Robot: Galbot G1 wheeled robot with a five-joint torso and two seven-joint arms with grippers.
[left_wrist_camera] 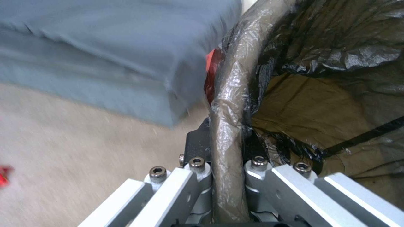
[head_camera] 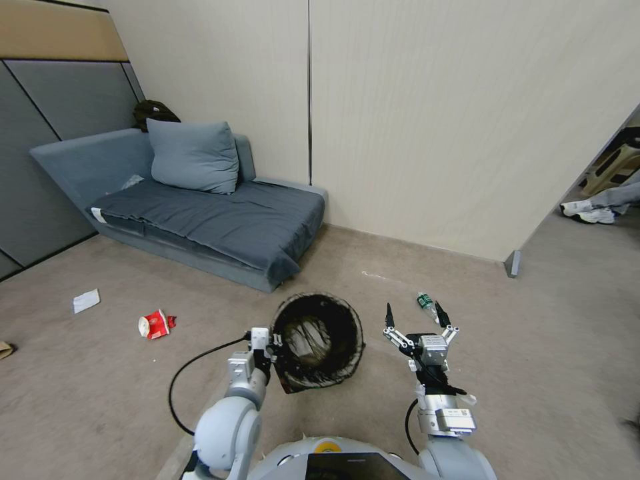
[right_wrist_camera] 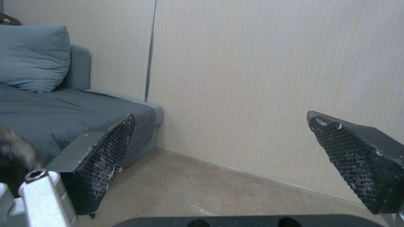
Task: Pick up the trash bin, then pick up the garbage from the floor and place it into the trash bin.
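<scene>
The left gripper (head_camera: 272, 347) is clamped on the rim of the bin (head_camera: 319, 341), one finger inside the black liner (left_wrist_camera: 336, 60) and one outside, as the left wrist view shows with the wrapped rim running straight between the jaws. The bin hangs tipped off the floor, its mouth turned up toward the robot's head, in front of the torso and slightly to its left. The right gripper (head_camera: 415, 319) is held out empty beside it, its fingers (right_wrist_camera: 99, 157) spread wide, aimed at the wall.

Beyond that gripper a small bottle (head_camera: 426, 303) lies on the carpet, the nearest piece of garbage. Farther off to the left sit a red-and-white packet (head_camera: 155, 325), a white slip (head_camera: 86, 301) and a brown scrap (head_camera: 5, 349) at the edge. The sofa (head_camera: 200, 213) stands behind.

Judging from this, the bin is in hand and collecting is the step now. It would go best with the bin kept mouth-up and steady, the grip on the thin rim firm since the liner looks slippery, and the right arm taking the bottle first, closing across its narrow body.
</scene>
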